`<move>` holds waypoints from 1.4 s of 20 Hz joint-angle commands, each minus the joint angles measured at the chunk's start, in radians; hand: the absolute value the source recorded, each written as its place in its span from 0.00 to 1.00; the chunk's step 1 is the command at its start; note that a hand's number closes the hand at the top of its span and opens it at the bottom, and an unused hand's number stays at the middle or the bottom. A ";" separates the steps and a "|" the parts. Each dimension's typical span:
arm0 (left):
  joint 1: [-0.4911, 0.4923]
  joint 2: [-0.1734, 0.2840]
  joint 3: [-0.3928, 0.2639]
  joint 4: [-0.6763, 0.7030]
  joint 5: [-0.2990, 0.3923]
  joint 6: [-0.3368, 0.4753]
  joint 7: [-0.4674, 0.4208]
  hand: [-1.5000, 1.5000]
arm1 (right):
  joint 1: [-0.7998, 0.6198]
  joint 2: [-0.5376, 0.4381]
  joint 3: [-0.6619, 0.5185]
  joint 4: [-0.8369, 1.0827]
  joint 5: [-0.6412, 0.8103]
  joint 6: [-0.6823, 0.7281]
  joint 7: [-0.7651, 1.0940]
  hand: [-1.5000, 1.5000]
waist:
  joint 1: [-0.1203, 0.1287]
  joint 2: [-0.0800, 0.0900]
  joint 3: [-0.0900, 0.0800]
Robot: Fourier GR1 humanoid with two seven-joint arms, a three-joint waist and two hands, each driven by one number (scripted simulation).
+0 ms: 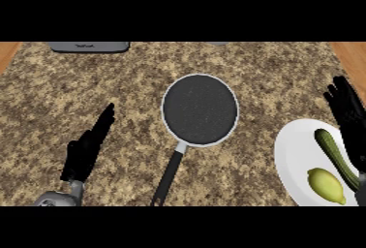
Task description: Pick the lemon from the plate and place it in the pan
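Right robot hand (pixel 348 112) hovers with straight, spread fingers over the far right edge of the white plate (pixel 293 150), holding nothing; the lemon (pixel 326 185) lies on the plate's near part, nearer the view's lower edge than that hand and apart from it. A green cucumber (pixel 334 151) lies on the plate just beside the lemon, between it and the hand. To the left on the table (pixel 107 72) sits the dark pan (pixel 199 110), handle toward the robot, and left of it the left robot hand (pixel 87 147) hovers open.

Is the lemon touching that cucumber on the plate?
Apart. The head view shows a strip of white plate between the lemon and the cucumber.
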 commanded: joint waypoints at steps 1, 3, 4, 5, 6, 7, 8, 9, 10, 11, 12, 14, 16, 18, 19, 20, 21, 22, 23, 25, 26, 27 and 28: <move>-0.011 0.023 0.050 0.022 -0.015 0.006 -0.002 0.50 | 0.038 0.015 -0.062 -0.043 -0.074 0.071 -0.077 0.00 | -0.001 -0.009 0.015; 0.053 0.052 0.048 -0.015 -0.036 0.030 -0.020 0.50 | 0.061 0.038 -0.116 -0.036 -0.212 0.212 -0.253 0.00 | -0.002 -0.013 0.019; 0.042 0.076 0.074 -0.005 -0.057 0.058 0.006 0.50 | 0.052 0.049 -0.125 -0.095 -0.265 0.251 -0.267 0.00 | -0.012 -0.019 0.020; 0.049 0.102 0.101 0.011 -0.041 0.039 -0.007 0.50 | 0.046 0.070 -0.145 -0.097 -0.321 0.302 -0.321 0.00 | -0.012 -0.018 0.022; 0.035 0.123 0.123 0.017 -0.059 0.058 -0.004 0.50 | 0.022 0.086 -0.163 -0.138 -0.378 0.337 -0.347 0.00 | -0.018 -0.024 0.024; 0.063 0.094 0.093 0.020 -0.045 0.049 0.012 0.50 | 0.071 -0.185 -0.174 -0.079 0.080 0.224 -0.361 0.00 | -0.029 -0.017 0.012; 0.093 0.092 0.087 -0.034 -0.053 0.066 0.023 0.50 | 0.216 -0.011 -0.304 0.078 -0.185 0.184 -0.356 0.00 | -0.036 -0.014 0.022; 0.118 0.106 0.113 -0.026 -0.034 0.059 0.000 0.50 | 0.237 0.075 -0.332 0.100 -0.309 0.186 -0.352 0.00 | -0.039 -0.016 0.024; 0.118 0.077 0.078 -0.031 -0.065 0.079 0.001 0.50 | 0.254 0.063 -0.360 0.141 -0.363 0.279 -0.396 0.00 | -0.030 -0.012 0.022; 0.120 0.101 0.086 -0.038 -0.049 0.047 0.010 0.50 | 0.301 0.028 -0.382 0.209 -0.376 0.382 -0.440 0.00 | -0.023 -0.010 0.021; 0.108 0.083 0.093 -0.011 -0.052 0.062 -0.008 0.50 | 0.347 -0.026 -0.396 0.258 -0.373 0.497 -0.479 0.00 | -0.026 -0.008 0.019; 0.110 0.094 0.087 -0.074 -0.050 0.056 0.049 0.50 | 0.371 -0.107 -0.433 0.367 -0.273 0.577 -0.580 0.00 | -0.006 -0.008 0.019; 0.135 0.090 0.074 -0.087 -0.057 0.050 0.009 0.50 | 0.374 -0.180 -0.425 0.371 -0.105 0.540 -0.661 0.00 | 0.005 -0.008 0.018; 0.129 0.092 0.082 -0.084 -0.062 0.057 0.031 0.50 | 0.381 -0.219 -0.441 0.416 -0.034 0.556 -0.757 0.00 | 0.004 -0.007 0.018; 0.165 0.106 0.092 -0.090 -0.046 0.032 -0.014 0.50 | 0.361 -0.262 -0.465 0.477 -0.040 0.605 -0.792 0.00 | 0.013 -0.008 0.018; 0.154 0.132 0.111 -0.120 -0.029 0.010 0.012 0.50 | 0.375 -0.280 -0.442 0.470 0.010 0.607 -0.807 0.00 | 0.013 -0.008 0.017; 0.128 0.098 0.091 -0.095 -0.051 0.034 0.024 0.50 | 0.378 -0.249 -0.397 0.471 0.087 0.586 -0.873 0.00 | 0.007 -0.007 0.017; 0.151 0.116 0.107 -0.082 -0.039 0.013 -0.005 0.50 | 0.383 -0.283 -0.395 0.463 0.115 0.582 -0.869 0.00 | 0.009 -0.007 0.016; 0.119 0.088 0.087 -0.089 -0.059 0.031 0.030 0.50 | 0.322 -0.300 -0.394 0.519 0.118 0.606 -0.879 0.00 | 0.011 -0.006 0.016; 0.110 0.118 0.110 -0.074 -0.052 0.007 0.034 0.50 | 0.341 -0.343 -0.367 0.480 0.162 0.635 -0.904 0.00 | 0.009 -0.007 0.016; 0.104 0.110 0.102 -0.129 -0.055 0.021 0.100 0.50 | 0.359 -0.358 -0.370 0.415 0.147 0.647 -0.874 0.00 | 0.005 -0.009 0.015; 0.146 0.120 0.137 -0.085 -0.016 -0.016 0.004 0.50 | 0.391 -0.360 -0.363 0.356 0.154 0.644 -0.854 0.00 | 0.002 -0.010 0.014; 0.146 0.106 0.108 -0.084 -0.061 0.013 0.021 0.50 | 0.363 -0.375 -0.346 0.311 0.156 0.640 -0.802 0.00 | 0.005 -0.009 0.013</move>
